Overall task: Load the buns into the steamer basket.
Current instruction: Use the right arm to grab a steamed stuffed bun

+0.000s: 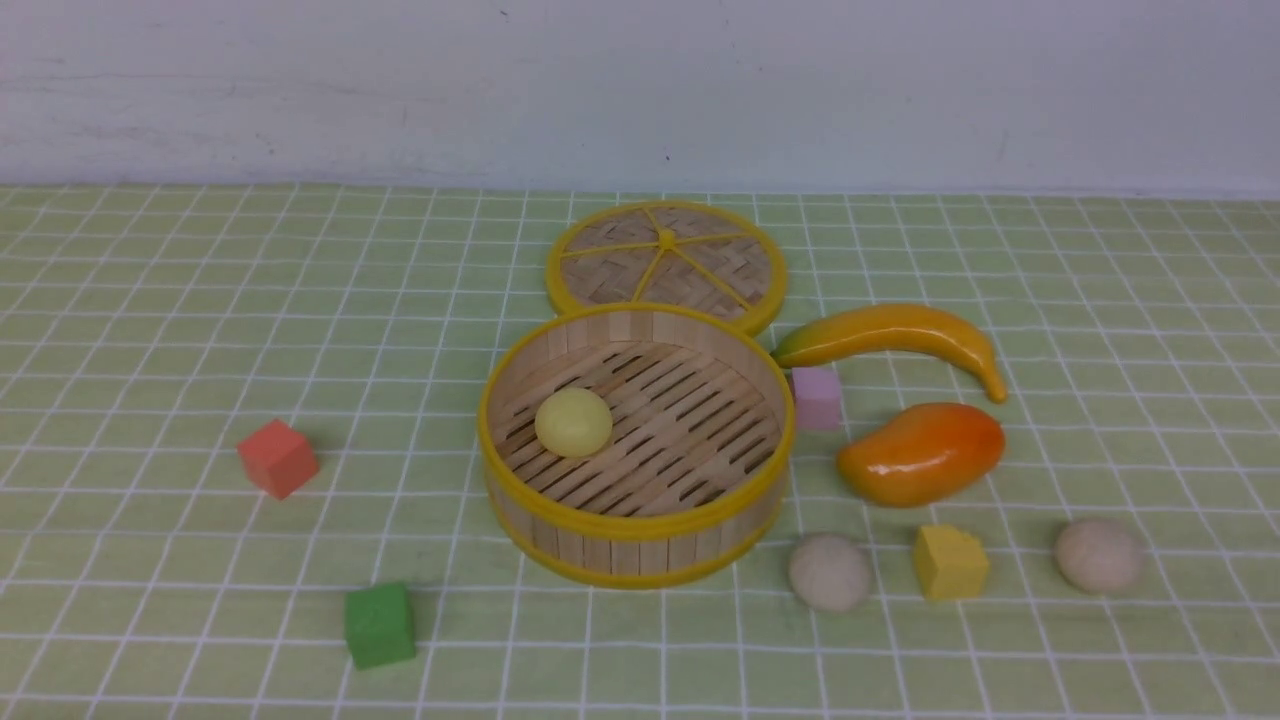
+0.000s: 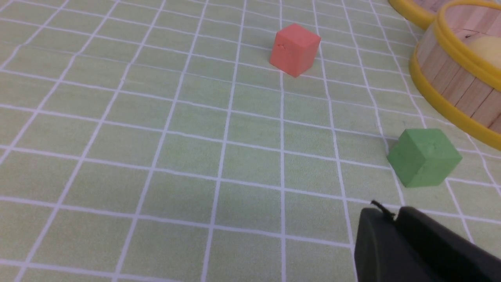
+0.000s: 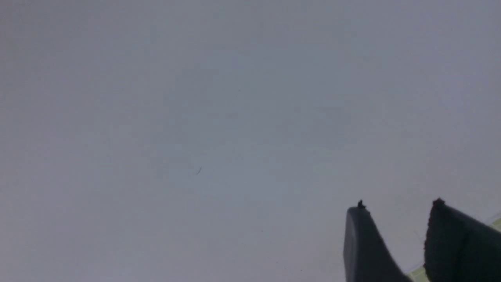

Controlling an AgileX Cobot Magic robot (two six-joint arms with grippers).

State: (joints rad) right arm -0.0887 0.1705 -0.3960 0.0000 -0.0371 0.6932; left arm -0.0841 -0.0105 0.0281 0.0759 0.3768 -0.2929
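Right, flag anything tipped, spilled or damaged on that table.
Nothing stands out. The steamer basket sits upright with the yellow bun inside; the lid lies flat behind it. The left beige bun and right beige bun rest intact on the cloth.

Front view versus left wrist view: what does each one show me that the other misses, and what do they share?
Only the front view: the left beige bun and the right beige bun, both outside the basket, plus the yellow cube, purple cube, mango and banana.
Only the left wrist view: the left gripper, fingers together, holding nothing.
Both: the steamer basket with the yellow bun inside, the red cube, the green cube, and the lid, just an edge of it in the wrist view.
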